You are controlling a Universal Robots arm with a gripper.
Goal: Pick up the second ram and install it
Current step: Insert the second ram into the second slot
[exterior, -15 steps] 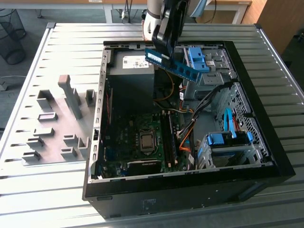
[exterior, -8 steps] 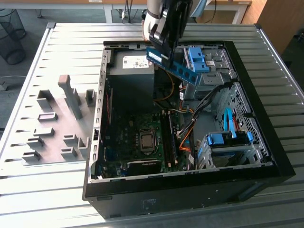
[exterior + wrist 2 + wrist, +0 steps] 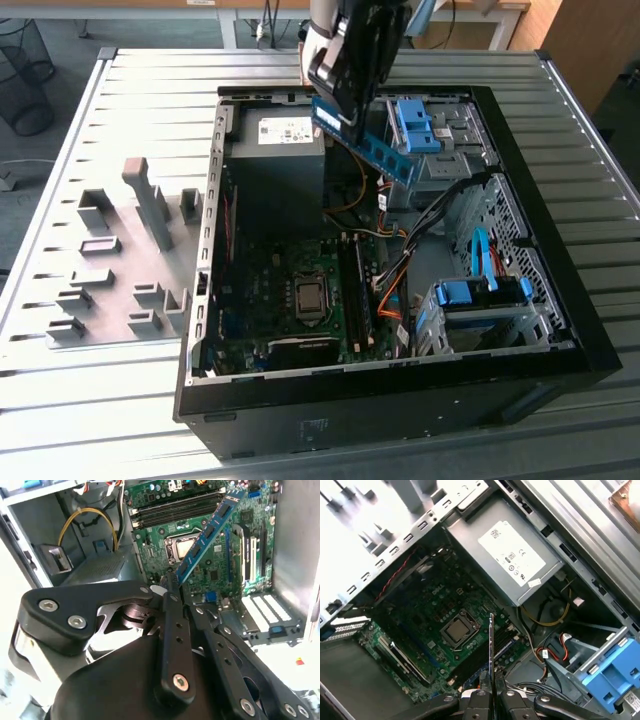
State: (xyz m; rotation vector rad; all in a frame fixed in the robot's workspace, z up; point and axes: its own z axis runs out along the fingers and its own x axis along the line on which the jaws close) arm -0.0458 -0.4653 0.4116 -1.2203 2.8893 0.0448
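Above the far end of the open black computer case [image 3: 560, 340], in the exterior view, my claw [image 3: 340, 110] was clamped partway along the second ram [image 3: 375, 148], a thin blue-green memory stick with dark chips. The stick hung clear of everything, slanting down toward the blue plastic drive caddy [image 3: 415, 125]. The long black memory slots [image 3: 352, 290] lay lower, on the green motherboard [image 3: 270, 290], with orange and black cables [image 3: 395, 270] just beside them. Grey plastic fixture blocks [image 3: 120, 260] stood outside the case.

In the second wrist view the stick [image 3: 207, 532] jutted straight out from my claw [image 3: 170, 582], its long axis crossing the slots [image 3: 175, 507] at an angle rather than lying along them, I judged.

In the first wrist view the stick [image 3: 491, 645] showed edge-on between my closed fingers [image 3: 507, 700], over the board near the square silver processor [image 3: 456, 630].
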